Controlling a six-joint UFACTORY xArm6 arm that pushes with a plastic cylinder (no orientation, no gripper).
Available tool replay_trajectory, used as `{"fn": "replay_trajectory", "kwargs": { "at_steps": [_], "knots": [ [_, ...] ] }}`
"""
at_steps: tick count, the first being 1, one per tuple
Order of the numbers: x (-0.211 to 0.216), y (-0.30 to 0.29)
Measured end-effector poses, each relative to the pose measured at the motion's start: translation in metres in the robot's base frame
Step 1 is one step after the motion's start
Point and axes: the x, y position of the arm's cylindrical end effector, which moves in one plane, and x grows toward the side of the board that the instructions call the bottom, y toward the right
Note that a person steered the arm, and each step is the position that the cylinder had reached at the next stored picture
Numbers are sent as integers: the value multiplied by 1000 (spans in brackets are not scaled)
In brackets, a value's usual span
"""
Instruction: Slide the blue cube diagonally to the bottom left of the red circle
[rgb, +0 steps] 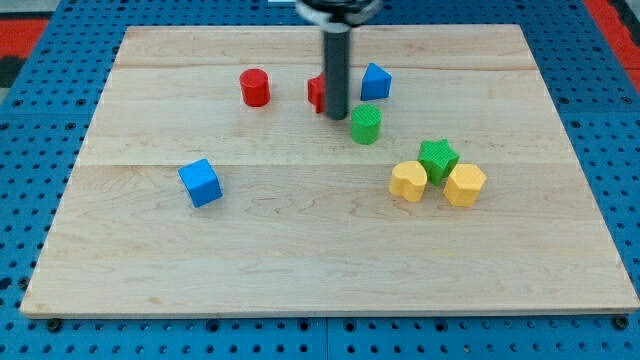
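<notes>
Sitting at the view's lower left on the wooden board (300, 270), the blue cube (201, 183) is alone, well apart from everything else and far to the view's left and below my tip (336, 117).

Red circle, i.e. the red cylinder (255, 87), is up and to the view's right of the cube, well left of my tip and slightly above it. So the cube is already diagonally below-left of it, with a clear gap between.

No jaws on this rig, just the straight dark rod (336, 70), so nothing is released, clenched or grasped. Tip is down near the top-centre of the board.

Around the tip:
- second red block (316, 92), just to its left, partly hidden by the rod, shape unclear; cannot tell if touching
- blue block (375, 81), wedge-like shape, just up and right of the tip, apart from it
- green cylinder (366, 124), just to the tip's right and slightly below, close, contact unclear

Further right and below the tip: green star (438, 158) with a yellow block (408, 181) at its lower left and another yellow block (464, 185) at its lower right, all three bunched and touching or nearly so.

Blue pegboard (30, 200) surrounds the board.
</notes>
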Motion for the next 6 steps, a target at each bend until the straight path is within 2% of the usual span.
{"fn": "replay_trajectory", "kwargs": {
  "at_steps": [1,2,3,4,5,6],
  "knots": [
    [25,41],
    [91,31],
    [75,-78],
    [147,-137],
    [223,-143],
    [149,-182]
  ]
}}
